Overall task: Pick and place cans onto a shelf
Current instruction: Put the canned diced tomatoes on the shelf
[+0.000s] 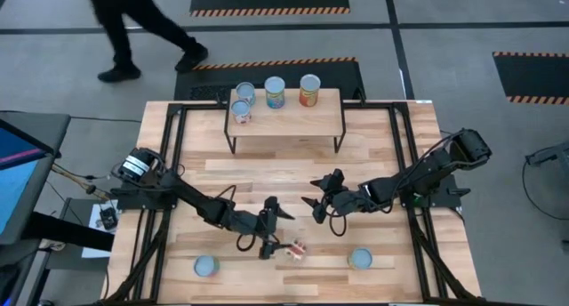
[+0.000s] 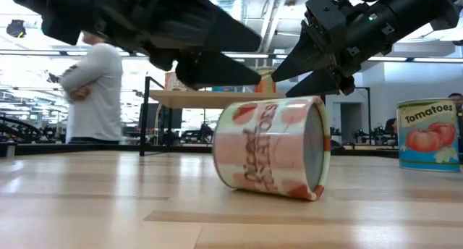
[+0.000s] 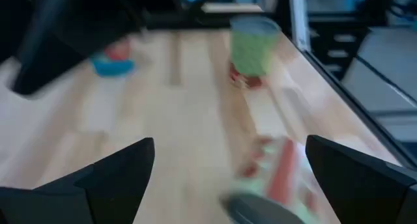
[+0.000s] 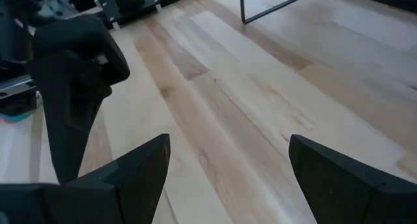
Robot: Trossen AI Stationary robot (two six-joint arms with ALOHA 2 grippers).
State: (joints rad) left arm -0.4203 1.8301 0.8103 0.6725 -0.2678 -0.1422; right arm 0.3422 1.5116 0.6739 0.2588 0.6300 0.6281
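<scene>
Mid-pick, I'd say: my left gripper [image 1: 275, 228] hangs w/ fingers wide just by the tipped can [image 1: 295, 250] at the table's near edge, right gripper [image 1: 316, 196] also wide & empty; next I drop and straddle it, then carry to shelf [image 1: 316, 119].

Just below the left gripper [image 1: 269, 228], whose fingers look like matt black plastic, a tipped can [image 2: 273, 146] wears a glossy printed paper label and a dull metal end. The tabletop [image 1: 267, 177] is smooth, pale planked wood with a faint sheen. The shelf [image 1: 293, 119] pairs similar light wood with thin black metal legs.
</scene>
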